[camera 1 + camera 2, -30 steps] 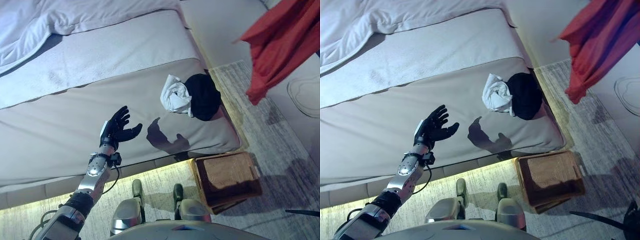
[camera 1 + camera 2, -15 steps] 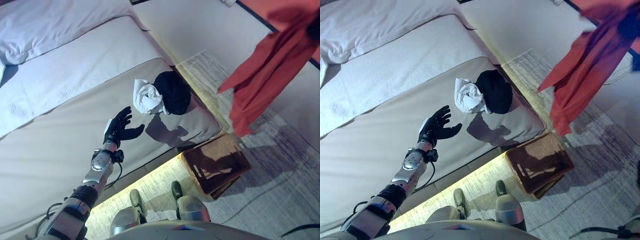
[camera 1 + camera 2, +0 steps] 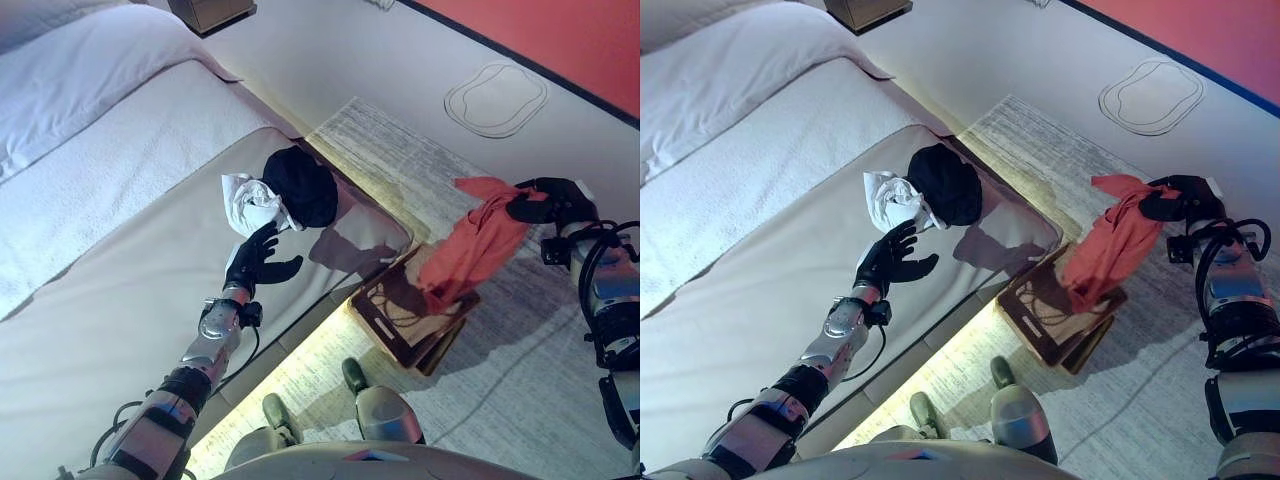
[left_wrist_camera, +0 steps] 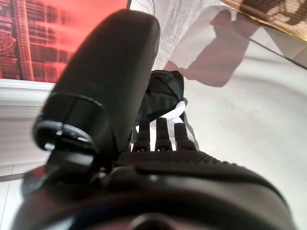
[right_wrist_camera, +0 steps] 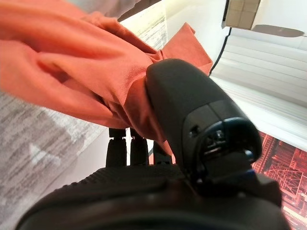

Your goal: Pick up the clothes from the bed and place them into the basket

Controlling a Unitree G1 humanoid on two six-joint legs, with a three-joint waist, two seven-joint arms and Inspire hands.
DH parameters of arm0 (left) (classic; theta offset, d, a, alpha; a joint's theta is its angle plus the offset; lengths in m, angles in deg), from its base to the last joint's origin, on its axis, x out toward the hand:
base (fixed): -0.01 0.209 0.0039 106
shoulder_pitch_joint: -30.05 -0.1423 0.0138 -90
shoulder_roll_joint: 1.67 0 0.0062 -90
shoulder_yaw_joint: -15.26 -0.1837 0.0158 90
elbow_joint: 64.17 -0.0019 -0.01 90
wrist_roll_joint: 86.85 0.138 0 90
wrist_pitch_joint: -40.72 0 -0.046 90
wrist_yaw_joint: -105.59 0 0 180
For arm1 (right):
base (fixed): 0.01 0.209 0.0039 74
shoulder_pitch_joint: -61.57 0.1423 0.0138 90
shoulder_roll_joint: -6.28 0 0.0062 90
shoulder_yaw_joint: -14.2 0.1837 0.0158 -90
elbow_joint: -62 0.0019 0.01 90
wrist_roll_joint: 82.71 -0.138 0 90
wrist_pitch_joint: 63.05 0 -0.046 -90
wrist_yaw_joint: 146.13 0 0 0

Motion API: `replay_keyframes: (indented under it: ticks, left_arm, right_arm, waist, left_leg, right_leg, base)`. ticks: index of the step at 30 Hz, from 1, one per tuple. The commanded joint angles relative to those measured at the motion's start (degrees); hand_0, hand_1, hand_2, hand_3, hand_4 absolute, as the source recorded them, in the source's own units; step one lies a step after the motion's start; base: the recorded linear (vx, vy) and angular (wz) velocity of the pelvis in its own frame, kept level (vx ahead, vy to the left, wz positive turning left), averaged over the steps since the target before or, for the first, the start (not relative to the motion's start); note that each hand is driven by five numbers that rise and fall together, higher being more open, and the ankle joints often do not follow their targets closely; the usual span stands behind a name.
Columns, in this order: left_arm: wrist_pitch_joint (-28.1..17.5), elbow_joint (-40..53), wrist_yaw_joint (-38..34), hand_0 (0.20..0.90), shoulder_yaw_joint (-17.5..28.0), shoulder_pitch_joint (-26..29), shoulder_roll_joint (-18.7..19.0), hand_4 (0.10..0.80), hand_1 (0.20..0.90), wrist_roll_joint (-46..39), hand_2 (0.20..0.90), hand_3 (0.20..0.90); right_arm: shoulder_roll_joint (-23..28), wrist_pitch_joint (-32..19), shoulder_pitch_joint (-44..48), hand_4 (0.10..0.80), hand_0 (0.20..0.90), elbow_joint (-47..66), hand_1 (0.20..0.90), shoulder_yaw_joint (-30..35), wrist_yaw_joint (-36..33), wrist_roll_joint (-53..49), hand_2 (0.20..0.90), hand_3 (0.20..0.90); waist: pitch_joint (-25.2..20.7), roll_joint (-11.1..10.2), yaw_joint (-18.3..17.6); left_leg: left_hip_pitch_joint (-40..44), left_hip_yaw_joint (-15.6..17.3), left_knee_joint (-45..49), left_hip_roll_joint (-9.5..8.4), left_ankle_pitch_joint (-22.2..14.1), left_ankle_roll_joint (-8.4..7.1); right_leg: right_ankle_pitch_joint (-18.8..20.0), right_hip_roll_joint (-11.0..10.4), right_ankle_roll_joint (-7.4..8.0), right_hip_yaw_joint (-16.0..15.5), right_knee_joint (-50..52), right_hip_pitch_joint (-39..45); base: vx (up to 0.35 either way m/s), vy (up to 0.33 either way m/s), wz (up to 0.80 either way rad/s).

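- Status at this frame: right hand (image 3: 1183, 201) was clamped on the red garment (image 3: 1108, 247), thumb and fingers curled round a bunch of the cloth (clear in the right wrist view).
- Red garment hung from that grip with its lower end over the basket (image 3: 1052, 330); could not tell whether the tail touched the inside or just hovered above it. Not released, so not counted as placed.
- Basket sat on the rug (image 3: 520, 360) just beside the bed's (image 3: 120, 300) corner. Nothing else could be made out inside it.
- Left hand (image 3: 258, 264) was held above the mattress, fingers spread and relaxed, holding nothing. It was near the remaining pile but not touching.
- Still on the bed: white garment (image 3: 247, 203) and black garment (image 3: 300, 186), bunched together and touching, close to the bed's corner.
- Judgement: first of three items nearly delivered, zero confirmed in. Left to do: drop the red one, then fetch white and black.
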Motion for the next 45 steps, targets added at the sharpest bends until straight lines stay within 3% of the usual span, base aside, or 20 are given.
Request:
replay_keyframes:
  ticks: [1,14,26,28,29,36,45]
  left_arm:
    - [-4.48,-0.92,0.58,0.9,-1.11,0.64,0.27,0.8,0.9,1.85,0.9,0.9]
    - [-5.91,-2.71,1.97,0.9,-1.92,1.06,-1.4,0.8,0.9,2.66,0.9,0.9]
    - [-6.55,-4.01,1.84,0.9,-2.86,2.06,-1.37,0.8,0.9,2.44,0.9,0.9]
    - [-6.48,-3.98,2.31,0.9,-2.96,2.24,-1.34,0.8,0.9,2.79,0.9,0.9]
    - [-6.52,-4.0,2.45,0.9,-3.05,2.28,-1.32,0.8,0.9,2.9,0.9,0.9]
    - [-6.64,-3.49,2.75,0.9,-4.26,2.7,-0.68,0.8,0.9,2.35,0.9,0.9]
    - [-6.32,-2.33,2.04,0.9,-3.8,2.47,-0.1,0.8,0.9,1.67,0.9,0.9]
  right_arm:
    - [0.01,-6.33,2.83,0.1,0.3,2.48,0.3,-0.88,-3.28,1.53,0.3,0.2]
    - [-6.25,-4.89,0.61,0.1,0.3,0.6,0.3,-3.77,-1.1,4.05,0.3,0.2]
    - [-12.02,-8.2,-4.48,0.1,0.3,-11.31,0.3,-3.49,0.33,5.07,0.3,0.2]
    - [-12.64,-8.04,-5.01,0.698,0.813,-13.9,0.813,-3.22,0.82,5.44,0.813,0.798]
    - [-12.8,-8.14,-5.17,0.8,0.9,-14.67,0.9,-3.15,0.66,5.74,0.9,0.9]
    - [-13.14,-8.89,-5.98,0.8,0.9,-19.04,0.9,-2.32,-0.21,6.55,0.9,0.9]
    - [-11.38,-5.62,-5.02,0.8,0.9,-13.99,0.9,-2.76,-4.12,9.17,0.9,0.9]
  waist:
    - [-7.35,-1.35,1.5]
    - [-7.25,-0.65,1.73]
    - [-7.07,-0.45,3.37]
    - [-7.09,-0.46,3.7]
    - [-7.07,-0.47,3.79]
    - [-6.93,-0.47,4.51]
    - [-6.51,-0.87,4.95]
  left_leg:
    - [-0.2,-1.55,6.55,0.59,-11.47,0.15]
    - [0.2,-0.91,6.94,0.65,-12.0,0.18]
    - [0.29,-2.38,5.77,0.79,-11.16,0.21]
    - [0.29,-2.62,5.65,0.76,-11.05,0.22]
    - [0.3,-2.71,5.6,0.74,-11.02,0.23]
    - [0.43,-3.7,5.49,0.63,-10.87,0.4]
    - [0.44,-4.94,5.39,0.5,-10.7,0.43]
  right_leg:
    - [-2.16,0.32,0.43,-2.99,5.37,-5.51]
    - [-2.02,0.2,0.59,-3.13,5.45,-5.81]
    - [-1.99,0.01,0.76,-4.44,5.21,-5.49]
    - [-1.98,-0.02,0.77,-4.6,5.13,-5.36]
    - [-1.95,-0.04,0.78,-4.61,5.09,-5.29]
    - [-1.83,-0.11,0.87,-4.91,5.19,-5.02]
    - [-1.92,-0.19,0.68,-5.06,5.21,-4.61]
  base:
    - [0.0,0.0,0.0]
    - [0.0,-0.002,0.0]
    - [-0.001,-0.001,0.01]
    - [-0.011,-0.013,0.11]
    - [-0.007,-0.012,0.13]
    - [0.003,-0.008,0.07]
    - [0.009,-0.003,0.02]
